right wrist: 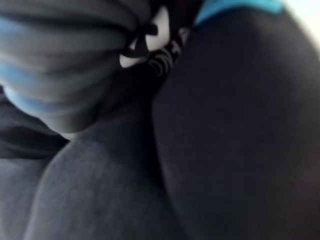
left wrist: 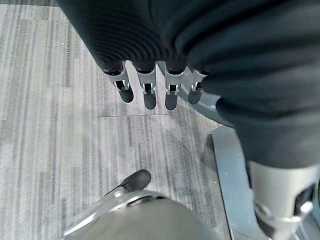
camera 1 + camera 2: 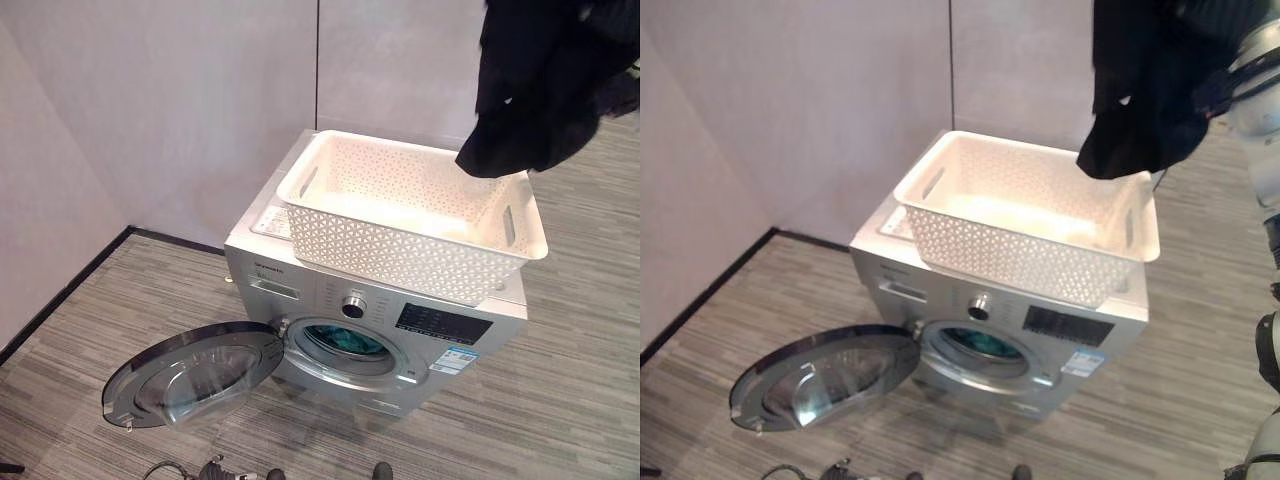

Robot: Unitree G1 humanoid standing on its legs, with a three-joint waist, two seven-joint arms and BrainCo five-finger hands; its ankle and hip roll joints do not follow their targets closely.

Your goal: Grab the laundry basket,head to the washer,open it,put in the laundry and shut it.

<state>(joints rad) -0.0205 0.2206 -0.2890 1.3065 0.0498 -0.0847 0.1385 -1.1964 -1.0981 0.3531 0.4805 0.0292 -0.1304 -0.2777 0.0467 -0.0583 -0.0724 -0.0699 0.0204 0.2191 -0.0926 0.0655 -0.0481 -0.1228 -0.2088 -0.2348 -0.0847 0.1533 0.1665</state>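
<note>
A white lattice laundry basket (image 3: 400, 250) stands on top of the silver washer (image 3: 262, 262). The washer's round door (image 3: 195, 372) hangs wide open to the left, and teal cloth (image 3: 345, 343) shows inside the drum. A black garment (image 3: 540, 90) hangs in the air above the basket's far right corner, lifted by my right hand (image 1: 145, 35), whose fingers are buried in the dark cloth (image 1: 225, 140). My left hand (image 2: 150, 92) hangs over the floor, fingers straight and holding nothing.
The washer sits near a corner of grey walls (image 3: 180, 110) with a dark skirting (image 3: 60, 295) along the left. Striped grey floor (image 3: 90, 330) lies in front and to both sides. The open door reaches out over the floor at front left.
</note>
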